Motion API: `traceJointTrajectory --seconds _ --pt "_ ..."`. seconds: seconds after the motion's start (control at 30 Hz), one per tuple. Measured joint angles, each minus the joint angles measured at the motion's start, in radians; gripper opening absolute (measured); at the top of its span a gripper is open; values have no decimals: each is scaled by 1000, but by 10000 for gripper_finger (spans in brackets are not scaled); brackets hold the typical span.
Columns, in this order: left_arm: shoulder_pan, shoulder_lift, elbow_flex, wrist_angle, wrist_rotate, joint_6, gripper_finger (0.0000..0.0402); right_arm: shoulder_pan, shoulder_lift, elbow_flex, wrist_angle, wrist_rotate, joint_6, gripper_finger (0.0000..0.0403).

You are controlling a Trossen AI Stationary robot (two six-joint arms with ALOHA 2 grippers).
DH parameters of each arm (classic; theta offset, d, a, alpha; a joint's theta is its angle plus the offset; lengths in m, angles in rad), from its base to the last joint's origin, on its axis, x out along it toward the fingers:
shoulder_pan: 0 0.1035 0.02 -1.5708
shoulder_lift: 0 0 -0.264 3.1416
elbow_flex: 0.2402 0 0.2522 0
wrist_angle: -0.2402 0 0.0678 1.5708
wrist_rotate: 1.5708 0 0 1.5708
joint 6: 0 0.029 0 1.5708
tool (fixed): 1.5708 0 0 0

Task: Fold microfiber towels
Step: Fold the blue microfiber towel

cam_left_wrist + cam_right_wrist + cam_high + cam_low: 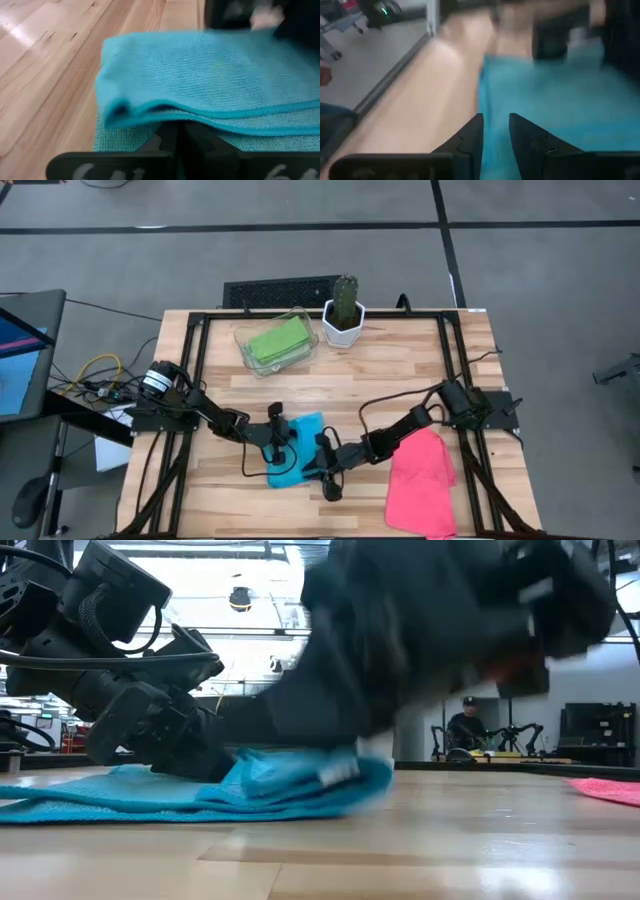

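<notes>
Cyan towel (298, 448) lies near the tabletop's (400, 370) front edge, mid-fold. Left pincer (279, 442) is clamped on its doubled edge; right pincer (328, 470), fingers apart, hovers at its other side. Next, probably, comes pressing the fold flat. Pink towel (422, 480) waits rightward.

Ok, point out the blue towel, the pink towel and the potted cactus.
blue towel (305, 427): high view, bare upper corner.
pink towel (422, 472): high view, middle of the cloth.
potted cactus (344, 300): high view, green stem above the white pot.
</notes>
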State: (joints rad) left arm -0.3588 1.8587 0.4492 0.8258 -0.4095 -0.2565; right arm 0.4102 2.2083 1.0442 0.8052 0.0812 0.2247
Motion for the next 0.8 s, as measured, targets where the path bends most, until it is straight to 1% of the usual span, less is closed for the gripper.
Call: traceJointTrajectory --seconds 0.07,0.13,0.27,0.3,0.47,0.63,0.73,0.8 --pt "0 0 0 -1 -3 0 0 -4 -50 -3 3 22 -53 117" --pt "0 0 0 -1 -4 0 0 -12 -91 -3 -34 65 -98 117" --pt "0 0 0 -3 -5 0 0 -50 -121 -4 -130 227 -176 117" --pt "0 0 0 -3 -5 0 0 -66 -121 -5 -141 235 -179 117" --pt "0 0 0 -4 -5 -1 0 -131 -123 -22 -148 189 -172 117" --pt "0 -1 0 -4 -6 -1 0 -134 -221 -158 -127 221 -87 107" --pt "0 -1 0 -4 -7 6 0 -112 -243 -264 -43 240 -22 94" --pt "0 -1 0 -4 -13 8 0 -92 -241 -303 28 266 13 85"
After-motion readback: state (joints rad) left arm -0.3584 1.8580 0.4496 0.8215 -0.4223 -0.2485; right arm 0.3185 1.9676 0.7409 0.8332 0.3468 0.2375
